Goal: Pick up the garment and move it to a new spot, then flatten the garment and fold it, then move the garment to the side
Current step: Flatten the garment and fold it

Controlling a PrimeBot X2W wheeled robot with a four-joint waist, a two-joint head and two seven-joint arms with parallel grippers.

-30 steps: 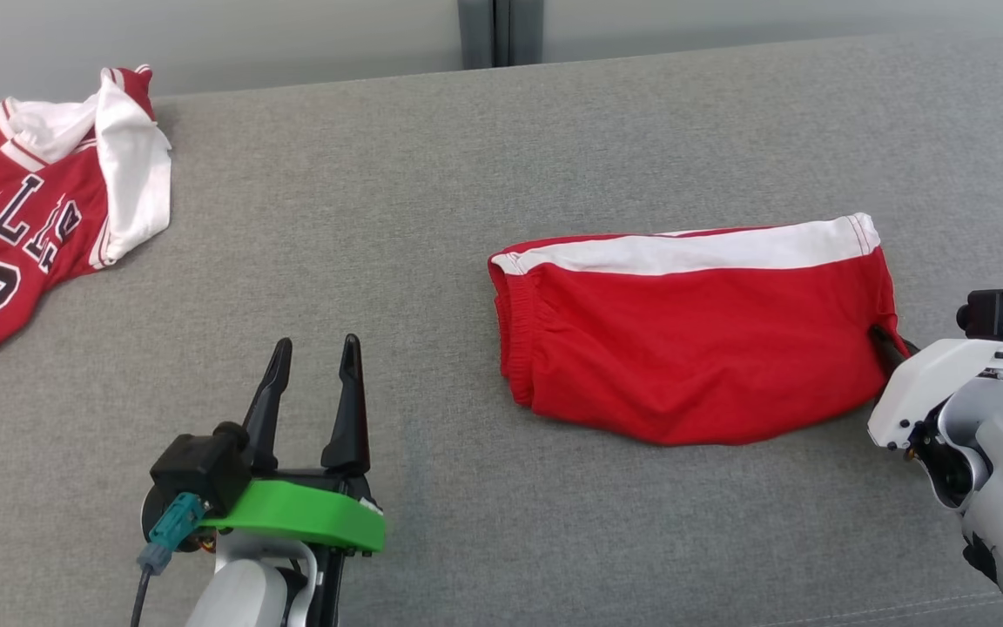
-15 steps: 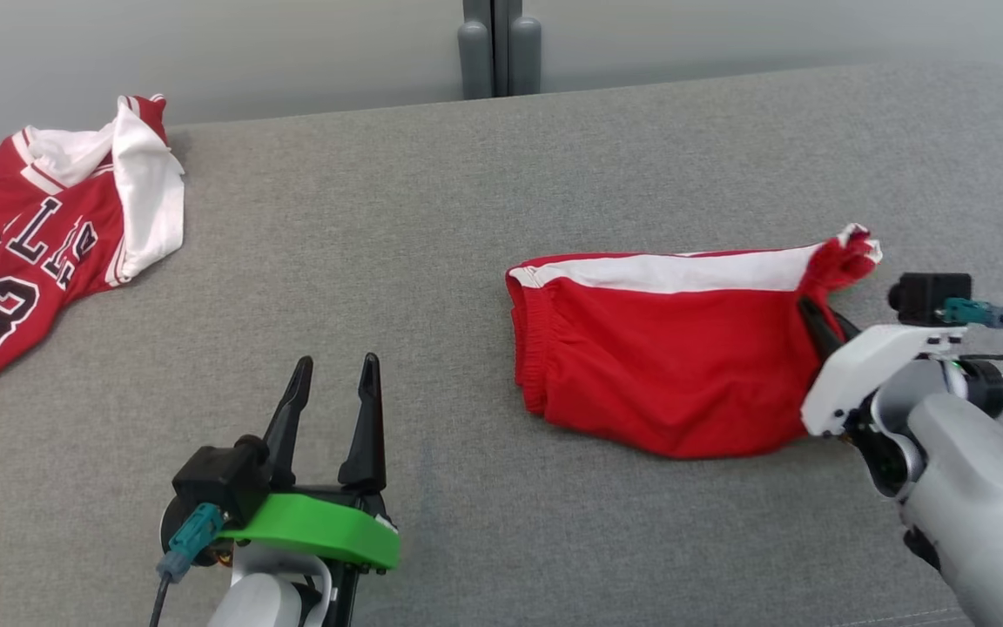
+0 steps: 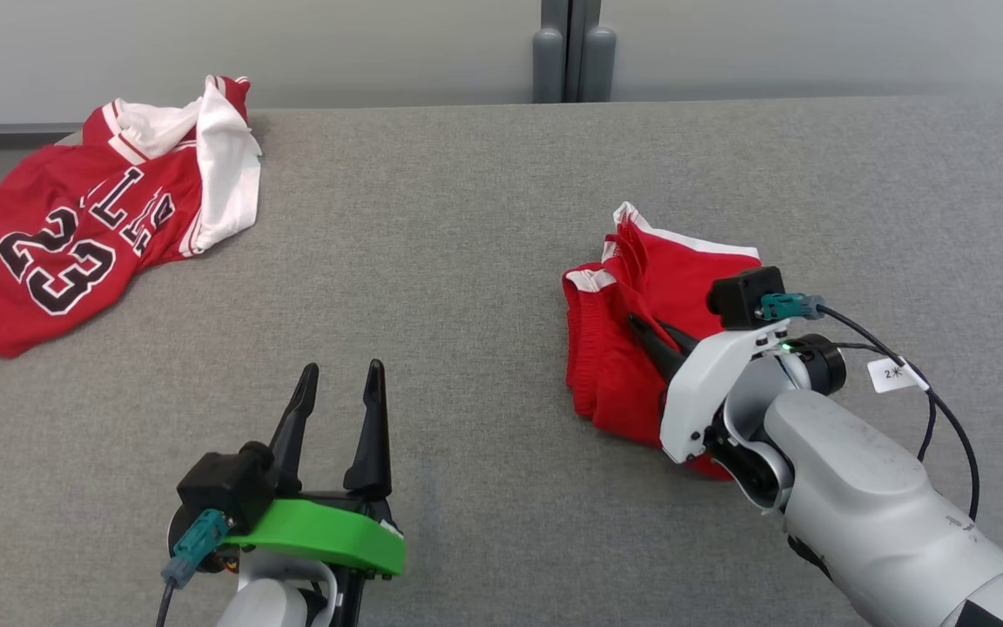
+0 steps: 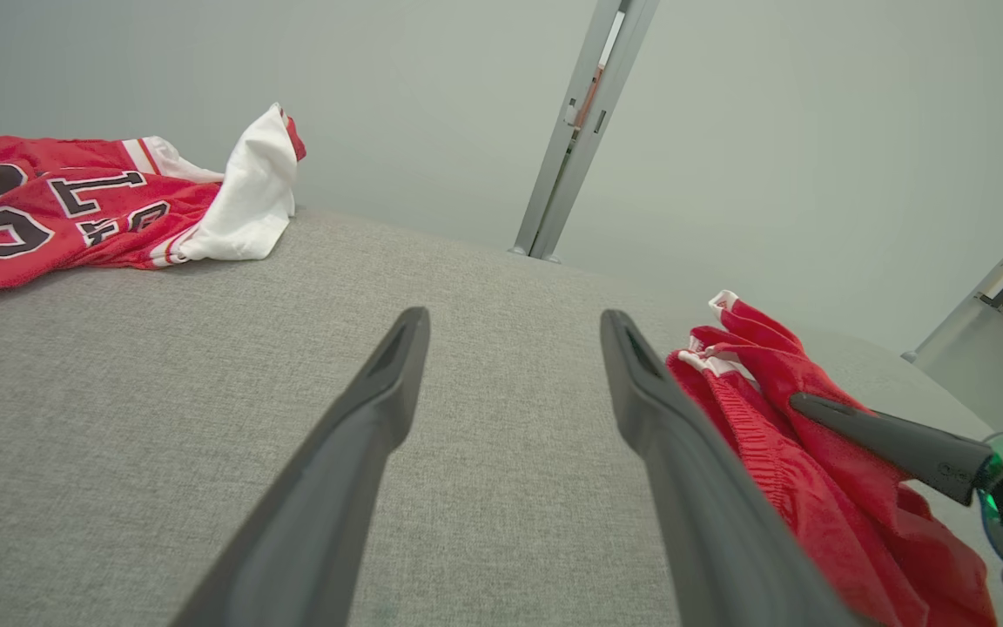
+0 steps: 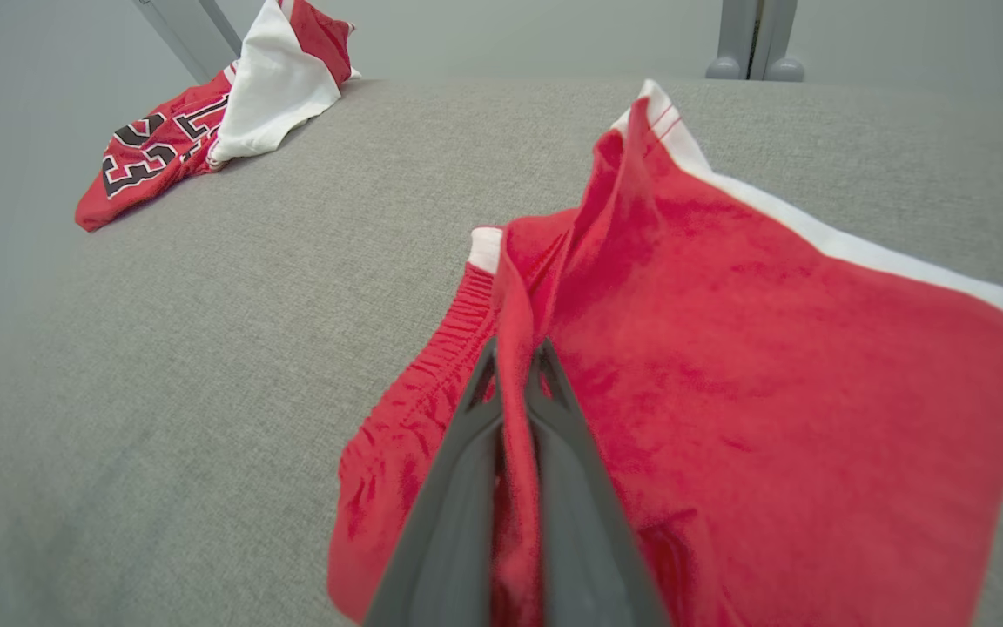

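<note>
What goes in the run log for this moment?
step: fold | right fingers: shut on red shorts, pinched edge raised | left fingers: open, empty | jersey: far left, untouched

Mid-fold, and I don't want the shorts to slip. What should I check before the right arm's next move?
1. Grip: the right gripper is shut on the shorts, with red fabric pinched in it: ok.
2. How many layers it holds: cannot tell.
3. Shorts flat on the grey surface: not ok. The held side is lifted and bunched over the rest.
4. The left gripper is open and apart from the shorts: ok.
5. The jersey is out of the way, at the surface's far left corner: ok.
</note>
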